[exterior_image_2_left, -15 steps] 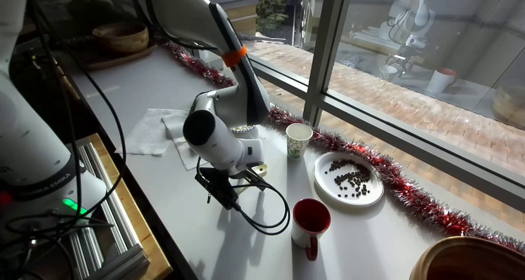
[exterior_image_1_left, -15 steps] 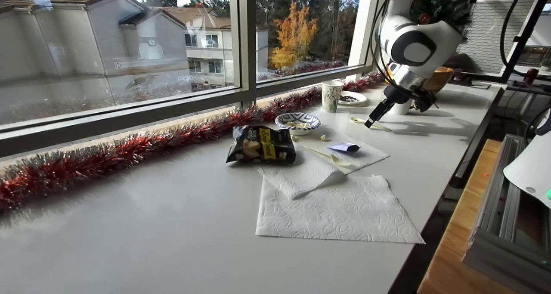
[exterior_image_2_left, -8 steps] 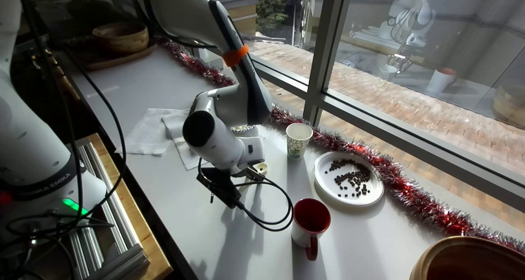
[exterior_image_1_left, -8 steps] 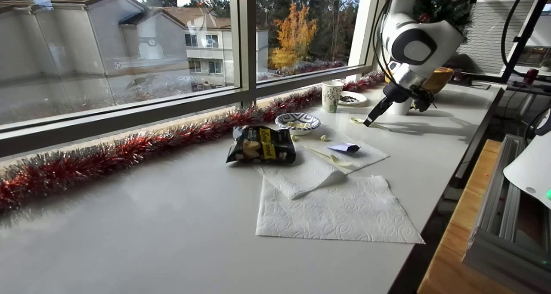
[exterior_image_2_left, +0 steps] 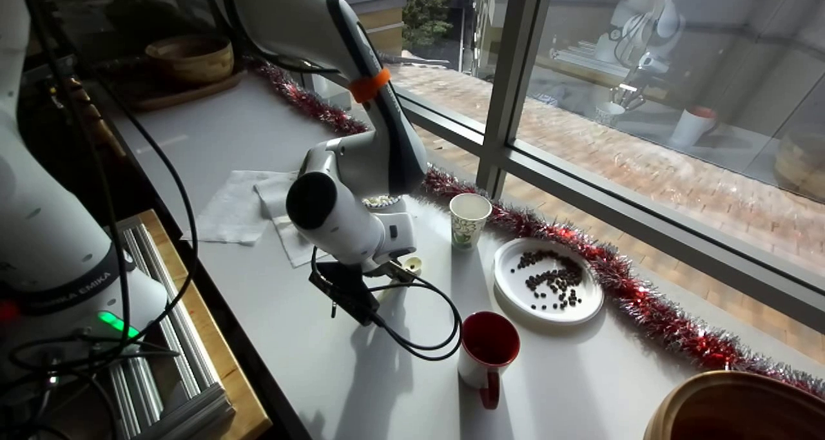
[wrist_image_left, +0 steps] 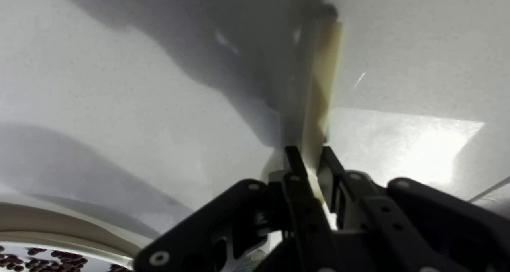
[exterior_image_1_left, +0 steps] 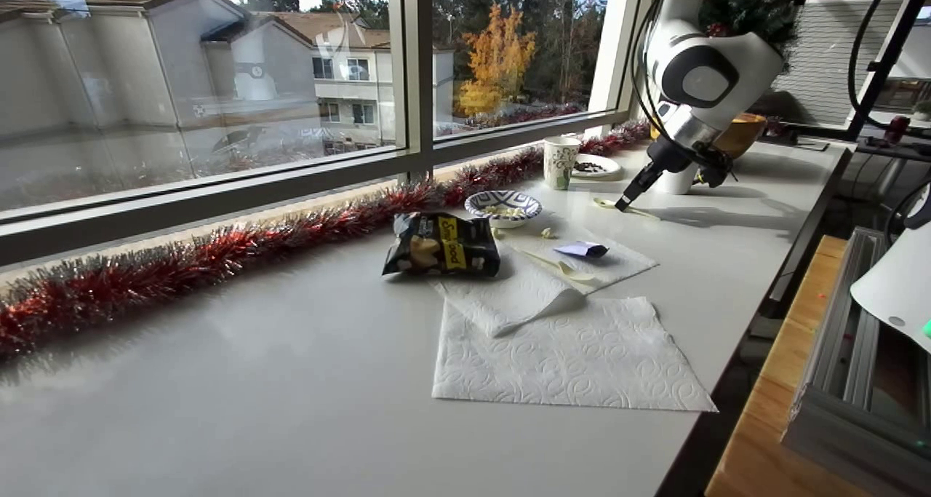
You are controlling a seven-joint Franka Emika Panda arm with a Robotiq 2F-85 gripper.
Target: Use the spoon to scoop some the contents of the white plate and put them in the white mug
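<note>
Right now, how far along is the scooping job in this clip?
Looks done: reaching the spoon; the claw straddles it. In hand: the grasp; the claw has just closed on the spoon. Left: lifting the spoon, since it seems to lie on the table; scooping dark bits, which sit on the plate; tipping them into the mug, where none show.

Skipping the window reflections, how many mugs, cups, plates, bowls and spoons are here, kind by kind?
Mug: 1
Paper cup: 1
White plate: 1
Patterned bowl: 1
Brown bowls: 2
Spoons: 2, one in the tool
Total: 8
</note>
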